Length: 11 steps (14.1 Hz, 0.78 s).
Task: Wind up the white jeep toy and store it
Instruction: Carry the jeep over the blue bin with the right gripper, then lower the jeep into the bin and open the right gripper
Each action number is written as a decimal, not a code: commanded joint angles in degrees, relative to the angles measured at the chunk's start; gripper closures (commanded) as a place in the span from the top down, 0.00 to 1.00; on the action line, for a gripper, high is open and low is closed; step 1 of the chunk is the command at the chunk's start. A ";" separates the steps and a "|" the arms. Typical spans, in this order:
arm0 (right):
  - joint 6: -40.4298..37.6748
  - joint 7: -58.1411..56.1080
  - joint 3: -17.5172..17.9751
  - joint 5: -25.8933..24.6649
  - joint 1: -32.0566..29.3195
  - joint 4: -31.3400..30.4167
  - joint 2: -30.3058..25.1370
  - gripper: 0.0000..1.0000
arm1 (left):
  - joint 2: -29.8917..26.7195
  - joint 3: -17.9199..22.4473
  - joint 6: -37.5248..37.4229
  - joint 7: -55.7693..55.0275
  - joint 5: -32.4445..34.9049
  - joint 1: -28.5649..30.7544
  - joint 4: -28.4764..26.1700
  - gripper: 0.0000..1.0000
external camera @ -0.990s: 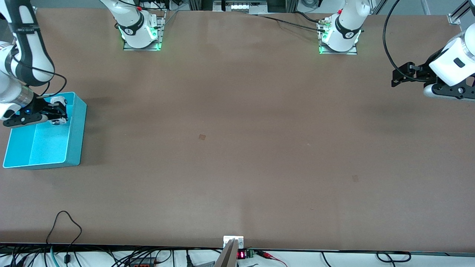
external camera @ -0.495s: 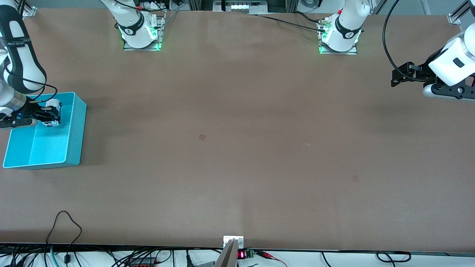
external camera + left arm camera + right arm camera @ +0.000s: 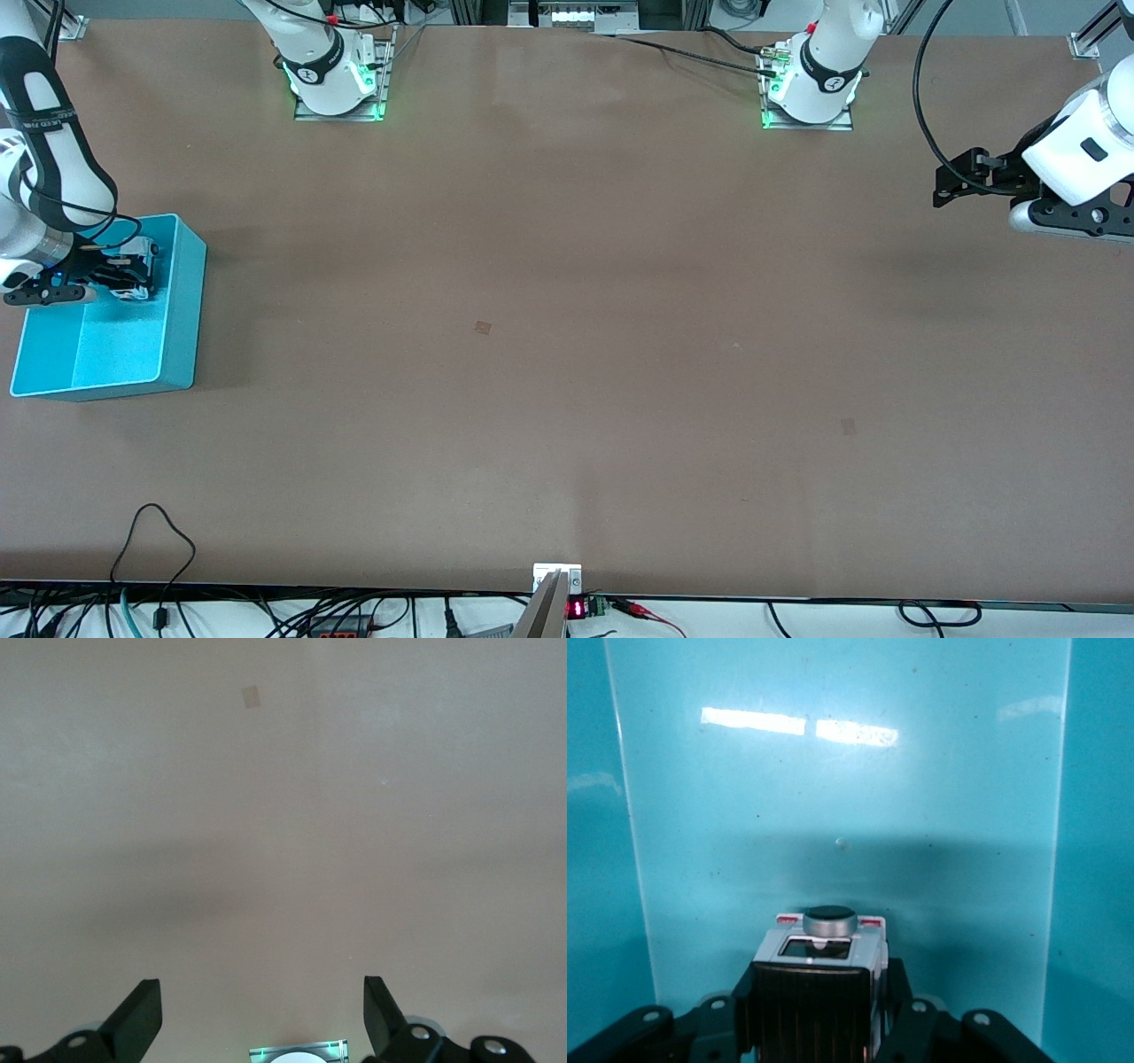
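Right tool [image 3: 133, 270]: at the left edge of the front frame, hanging inside the teal bin [image 3: 182, 319], clamping the white jeep toy [image 3: 819, 970] low above the bin floor, apparently for a short drop.
White jeep toy: sitting at lower centre of the right wrist frame, pinched across its body, metal winding knob [image 3: 829, 920] showing on top.
Left tool [image 3: 261, 1014]: idling over bare worktop [image 3: 567, 354] at the right edge of the front frame, fingers spread apart, gripping nothing; waiting clear of the bin.
Stage: storing; releasing not yet done.
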 commanded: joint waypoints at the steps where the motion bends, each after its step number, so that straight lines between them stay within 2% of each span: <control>1: -0.24 -0.65 1.00 0.54 -1.10 0.82 0.12 0.26 | -0.75 -0.19 -1.03 0.16 1.23 -0.24 0.12 1.00; 2: -0.24 -0.65 1.09 0.54 -1.10 0.91 0.12 0.42 | -0.75 -0.27 -1.12 0.16 1.23 -0.33 0.12 1.00; 4: -0.33 -0.74 1.26 0.54 -1.10 1.34 -0.15 0.88 | -0.75 -0.80 -1.21 0.16 1.23 -0.33 0.12 1.00; 5: -0.59 -1.61 1.35 0.54 -1.01 2.13 -0.32 1.00 | -0.75 -1.06 -1.21 0.16 1.23 -0.33 0.12 1.00; 8: -6.36 -3.38 1.53 0.62 0.21 7.13 -1.02 1.00 | -0.75 -0.89 -1.21 0.16 1.23 -0.16 0.12 1.00; 11: -20.85 -5.12 1.53 0.54 3.98 17.05 -1.46 1.00 | -0.75 -0.98 -1.21 0.25 1.23 -0.16 0.12 1.00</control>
